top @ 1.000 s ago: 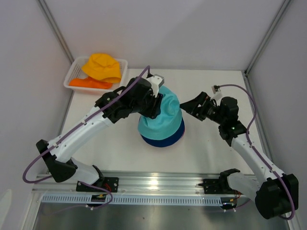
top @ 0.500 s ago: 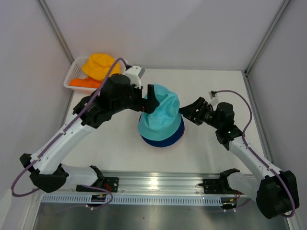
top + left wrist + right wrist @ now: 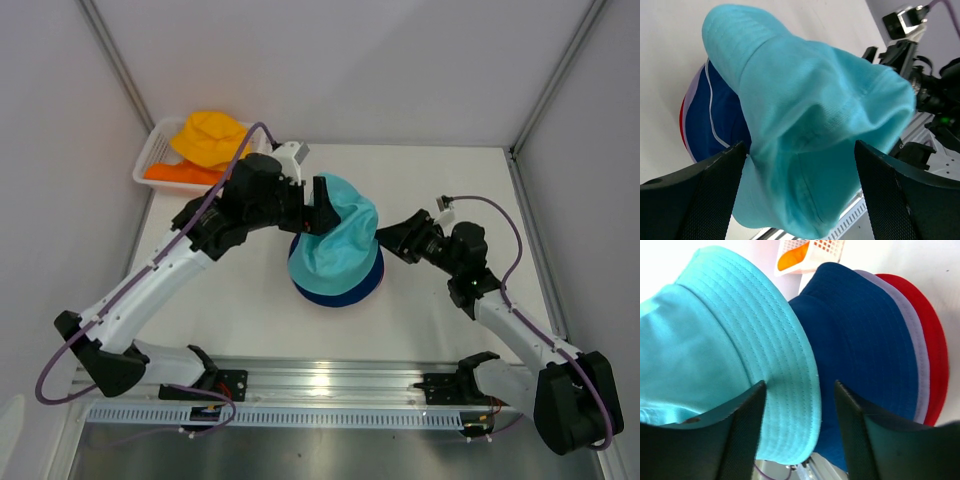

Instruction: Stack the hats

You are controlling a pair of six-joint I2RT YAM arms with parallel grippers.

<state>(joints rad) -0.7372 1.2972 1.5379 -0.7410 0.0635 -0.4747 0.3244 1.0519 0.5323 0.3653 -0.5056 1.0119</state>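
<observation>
In the last second my left claw (image 3: 322,205) came off the top of the teal hat (image 3: 338,248), swung out to the left, and then returned to the crown's far-left side. My right claw (image 3: 392,238) had stayed beside the hat's right brim and partly closed its fingers. The teal hat stayed where I had dropped it, on the stack in the middle of the table (image 3: 450,180), tilted and creased, not seated flat. I judged that hat 4 was placed but wanted straightening before I fetched another.

My left claw stood wide open, with the crumpled teal crown lying between its 2 fingers. I could not tell whether either pad touched the cloth. My right claw was open about halfway, with the stitched teal brim running into the gap between the fingers and nothing pinched.

Under the teal hat sat the dark blue hat (image 3: 865,340), then the lilac hat (image 3: 918,371), then the red hat (image 3: 936,355), with only their brim edges showing. The yellow hat (image 3: 212,138) and the orange hat (image 3: 178,174) lay in the white basket (image 3: 150,158) at the far left, so 2 remained to stack.
</observation>
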